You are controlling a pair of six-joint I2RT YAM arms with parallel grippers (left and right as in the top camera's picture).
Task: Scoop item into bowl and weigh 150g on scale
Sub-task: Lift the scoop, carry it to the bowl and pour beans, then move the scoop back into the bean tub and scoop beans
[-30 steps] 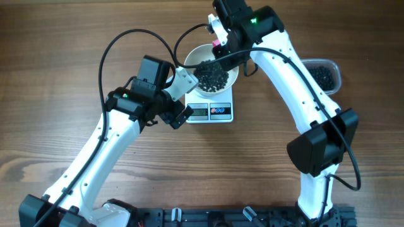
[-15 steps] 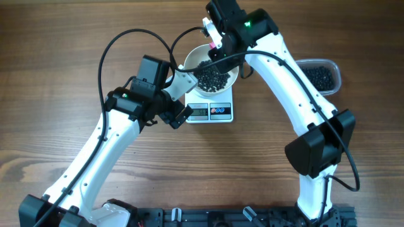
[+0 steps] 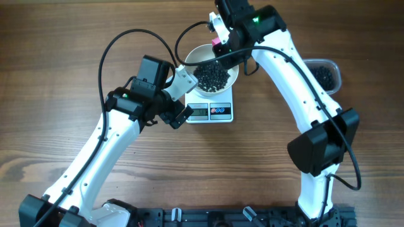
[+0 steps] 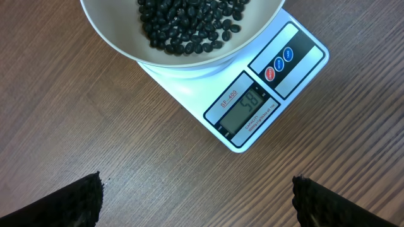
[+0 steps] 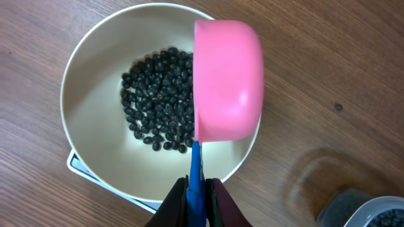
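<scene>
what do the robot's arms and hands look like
The left arm and right arm have smooth white links with bulky black joint housings, each showing a small green light. A thin black cable loops along each arm. The left hand has black, rough-textured fingers; the right hand has slim dark fingers.

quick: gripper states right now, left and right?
Left gripper: open, empty.
Right gripper: shut on the scoop handle, over the bowl.

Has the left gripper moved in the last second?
No. The left gripper stays open at the same spot left of the scale in the overhead view.
</scene>
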